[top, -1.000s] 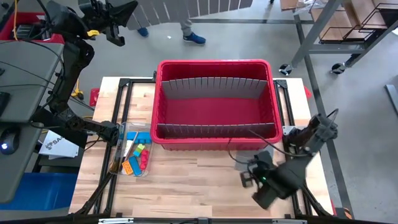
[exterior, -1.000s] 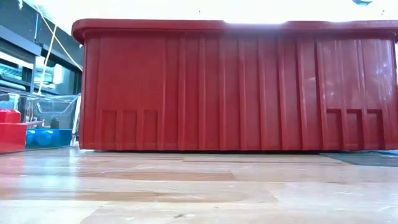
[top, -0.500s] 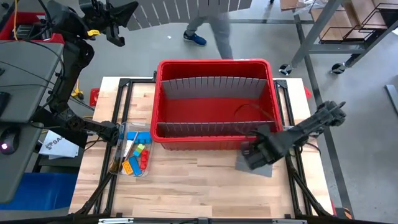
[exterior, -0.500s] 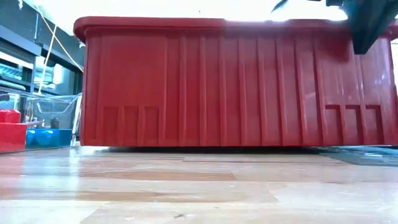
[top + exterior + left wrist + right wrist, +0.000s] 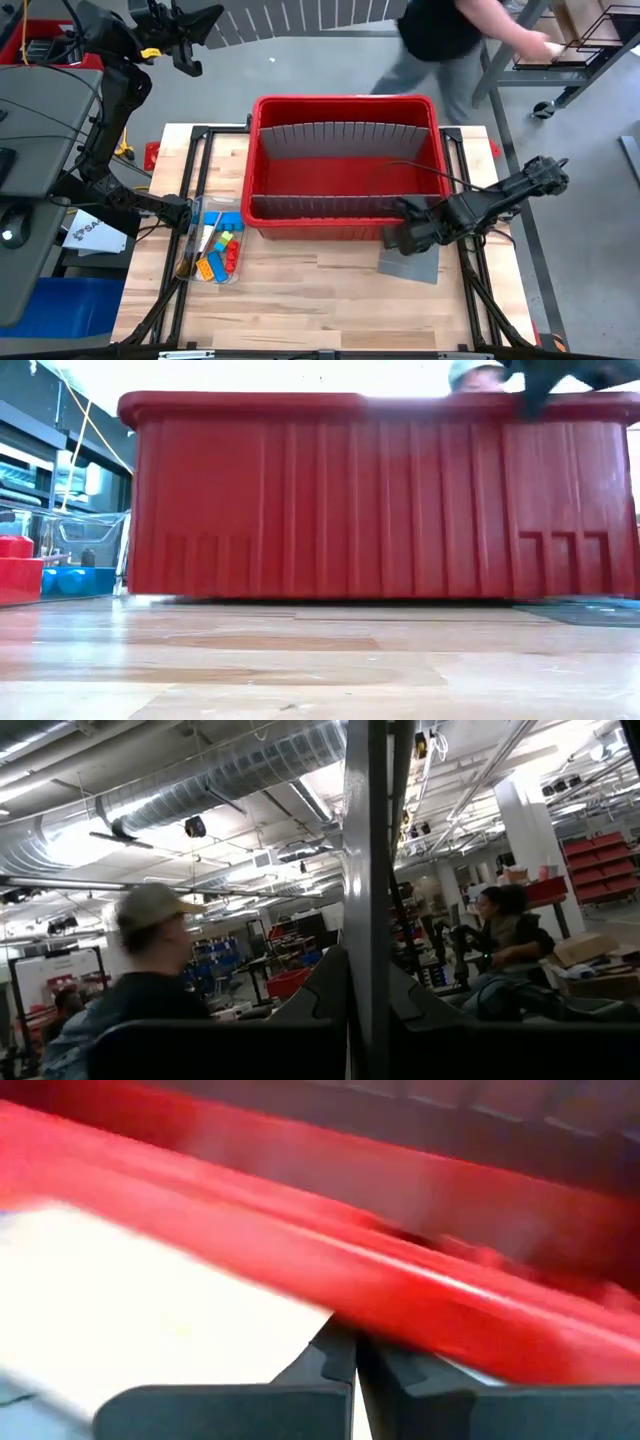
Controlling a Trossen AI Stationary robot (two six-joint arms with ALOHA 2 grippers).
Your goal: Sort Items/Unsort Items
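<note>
The right gripper (image 5: 392, 238), fingers clenched on nothing, hangs at the near rim of the red bin (image 5: 345, 232), above a grey mat (image 5: 410, 266). The items (image 5: 218, 250) lie far off to its side in a clear tray (image 5: 192, 262). The left gripper (image 5: 190, 62), clenched on a thin grey slotted panel, waits raised beyond the table.

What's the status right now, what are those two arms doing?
Right tool shut, empty, at bin's front rim. Left tool shut, parked high, off the table. Items untouched in clear tray, left of bin. Person behind bin.
</note>
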